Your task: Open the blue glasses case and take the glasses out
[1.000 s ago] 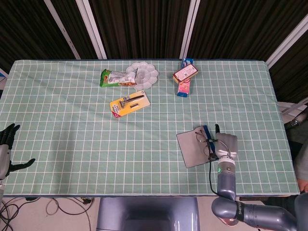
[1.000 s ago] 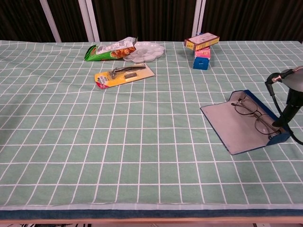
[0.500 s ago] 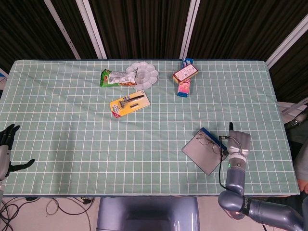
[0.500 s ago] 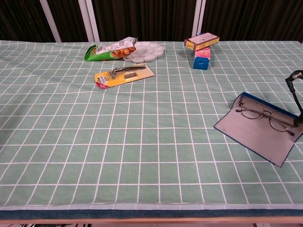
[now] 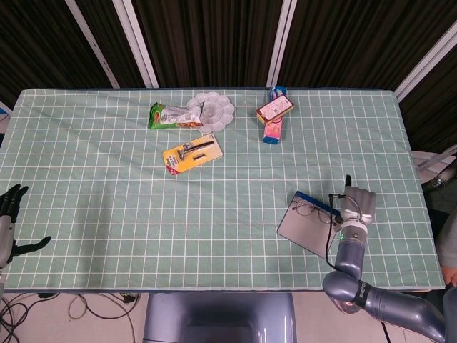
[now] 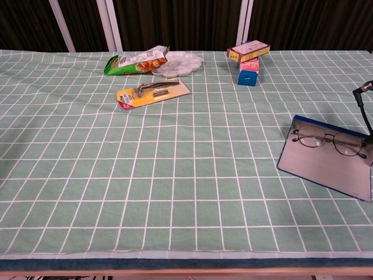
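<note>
Fingers of the right hand (image 5: pixel 355 206) are seen at the far end of the open blue glasses case (image 5: pixel 308 230), but whether anything is held cannot be told. The glasses (image 6: pixel 330 142) are laid on the case's grey lining, on the right part of the table. The left hand (image 5: pixel 10 214) is kept open, fingers spread, over the table's left edge.

You have a wide surface (image 5: pixel 107 179) in front of you, covered by a pale green cloth with a white grid. Its near edge carries a dark blue band (image 6: pixel 175 264) in the chest view. Behind the far edge you face dark ribbed panels (image 5: pixel 214 36), split by slanted white posts (image 5: pixel 139 43). Below the near edge, in the head view, a grey-blue rounded base (image 5: pixel 218 318) shows, with loose cables (image 5: pixel 86 309) on the floor at lower left. The light is even.
</note>
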Available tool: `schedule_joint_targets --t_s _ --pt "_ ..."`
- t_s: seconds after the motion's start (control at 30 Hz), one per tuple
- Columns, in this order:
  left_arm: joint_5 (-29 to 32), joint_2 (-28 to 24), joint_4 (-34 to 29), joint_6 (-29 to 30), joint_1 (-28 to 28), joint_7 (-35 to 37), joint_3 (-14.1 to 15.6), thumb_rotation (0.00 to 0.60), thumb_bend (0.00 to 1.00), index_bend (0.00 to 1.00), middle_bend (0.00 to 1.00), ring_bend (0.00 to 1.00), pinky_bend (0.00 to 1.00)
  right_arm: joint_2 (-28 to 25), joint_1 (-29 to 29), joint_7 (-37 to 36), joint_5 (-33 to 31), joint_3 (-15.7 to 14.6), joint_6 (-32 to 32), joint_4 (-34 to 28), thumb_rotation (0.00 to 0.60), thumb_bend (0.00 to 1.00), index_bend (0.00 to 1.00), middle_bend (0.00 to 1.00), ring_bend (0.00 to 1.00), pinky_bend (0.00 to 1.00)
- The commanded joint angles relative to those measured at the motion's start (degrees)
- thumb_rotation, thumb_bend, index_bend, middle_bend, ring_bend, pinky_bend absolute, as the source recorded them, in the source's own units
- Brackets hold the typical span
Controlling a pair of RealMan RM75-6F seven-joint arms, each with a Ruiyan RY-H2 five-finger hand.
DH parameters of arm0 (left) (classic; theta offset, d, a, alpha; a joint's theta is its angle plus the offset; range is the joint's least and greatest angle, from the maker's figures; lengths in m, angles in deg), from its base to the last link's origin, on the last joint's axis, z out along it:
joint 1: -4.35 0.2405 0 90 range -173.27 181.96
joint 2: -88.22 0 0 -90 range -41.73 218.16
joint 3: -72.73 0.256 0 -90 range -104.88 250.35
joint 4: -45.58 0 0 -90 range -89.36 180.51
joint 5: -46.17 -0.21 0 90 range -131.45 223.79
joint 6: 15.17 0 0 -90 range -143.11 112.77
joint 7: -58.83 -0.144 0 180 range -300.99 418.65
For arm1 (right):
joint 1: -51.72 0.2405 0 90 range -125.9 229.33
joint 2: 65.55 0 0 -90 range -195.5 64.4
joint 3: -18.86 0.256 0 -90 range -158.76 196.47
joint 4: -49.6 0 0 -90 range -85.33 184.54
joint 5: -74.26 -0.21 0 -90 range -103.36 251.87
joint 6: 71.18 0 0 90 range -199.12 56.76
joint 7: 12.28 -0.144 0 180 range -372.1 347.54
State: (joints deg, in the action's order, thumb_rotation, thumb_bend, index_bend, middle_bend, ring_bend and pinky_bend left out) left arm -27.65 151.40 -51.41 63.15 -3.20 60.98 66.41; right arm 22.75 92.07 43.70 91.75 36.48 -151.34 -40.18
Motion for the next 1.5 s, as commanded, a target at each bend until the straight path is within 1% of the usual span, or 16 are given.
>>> schedule_joint_targets --t_s 0.03,0.33,0.83,1.07,1.37,1.5 --pt "0.0 0.0 0.0 0.0 0.0 0.0 0.0 0.6 0.02 0.0 0.0 0.0 0.0 0.3 0.4 0.2 -0.1 0.4 0.4 0.9 0.6 0.23 0.04 0.99 1.0 1.0" --pt "-0.1 -0.2 -0.4 0.2 0.2 0.1 0.1 0.6 0.02 0.0 0.0 0.0 0.0 1.8 1.2 -0.1 -0.8 1.6 2.6 5.0 0.6 0.23 0.04 0.99 1.0 1.0" --pt "0.0 -0.5 -0.5 0.3 0.3 0.4 0.0 0.6 0.02 0.0 0.0 0.0 0.0 6.0 3.7 -0.9 0.4 3.4 5.3 12.6 0.6 0.24 0.04 0.99 1.0 1.0" --pt "0.4 -0.4 -0.4 0.2 0.3 0.4 -0.2 0.6 0.02 0.0 0.0 0.0 0.0 7.8 4.6 -1.5 1.8 3.8 6.4 15.6 0.6 0.24 0.04 0.99 1.0 1.0" --pt "0.3 -0.3 -0.5 -0.1 0.2 0.2 0.0 0.6 0.02 0.0 0.0 0.0 0.0 8.9 5.3 -1.7 3.4 4.3 6.7 16.4 0.6 0.24 0.05 0.99 1.0 1.0" --pt "0.4 -0.4 -0.5 -0.1 0.2 0.3 -0.1 0.6 0.02 0.0 0.0 0.0 0.0 8.5 5.0 -1.4 3.2 4.6 6.2 14.7 0.6 0.27 0.09 0.99 1.0 1.0"
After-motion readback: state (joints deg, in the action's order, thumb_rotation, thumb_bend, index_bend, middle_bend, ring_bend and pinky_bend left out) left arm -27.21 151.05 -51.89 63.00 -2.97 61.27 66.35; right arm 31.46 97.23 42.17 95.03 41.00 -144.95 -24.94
